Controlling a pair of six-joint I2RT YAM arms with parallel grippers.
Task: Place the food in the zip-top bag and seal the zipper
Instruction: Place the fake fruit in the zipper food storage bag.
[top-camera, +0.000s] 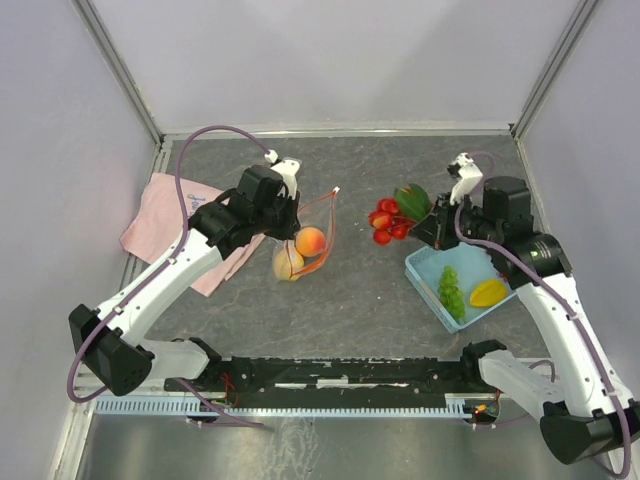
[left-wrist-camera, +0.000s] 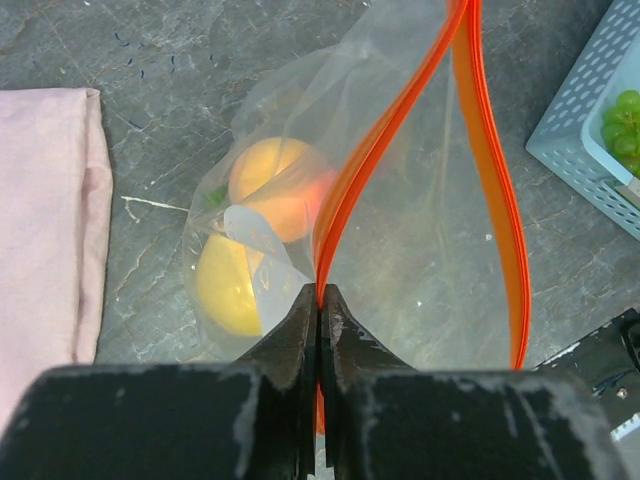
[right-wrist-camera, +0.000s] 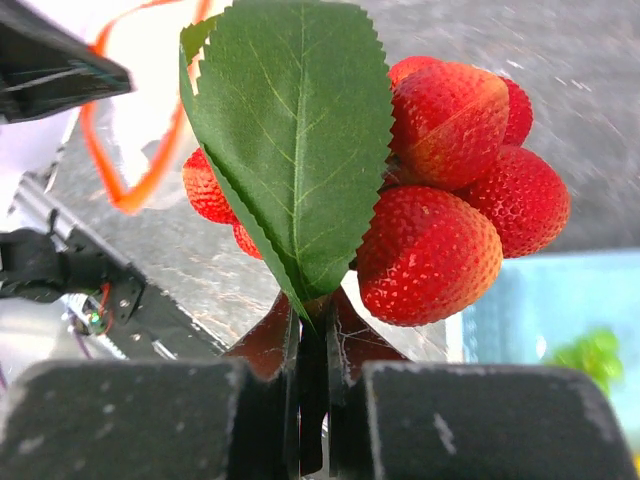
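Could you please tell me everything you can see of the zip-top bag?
The zip-top bag is clear, crinkly thin plastic with an orange-red zipper strip along its mouth. The mouth gapes open, its two strips bowed apart. The left claw, shut, pinches one strip and holds that edge up. Two orange-yellow round fruits sit inside at the bottom, which appears to rest on the grey table beside the pink cloth.

bag (left-wrist-camera: 420, 250): clear crinkly glossy plastic | zip strip (left-wrist-camera: 490, 170): smooth orange plastic | bench (top-camera: 350, 290): matt grey stone-look | cloth (left-wrist-camera: 45, 220): soft pink fabric | basket (left-wrist-camera: 580, 130): perforated plastic | berries (right-wrist-camera: 440, 240): dimpled, slight sheen
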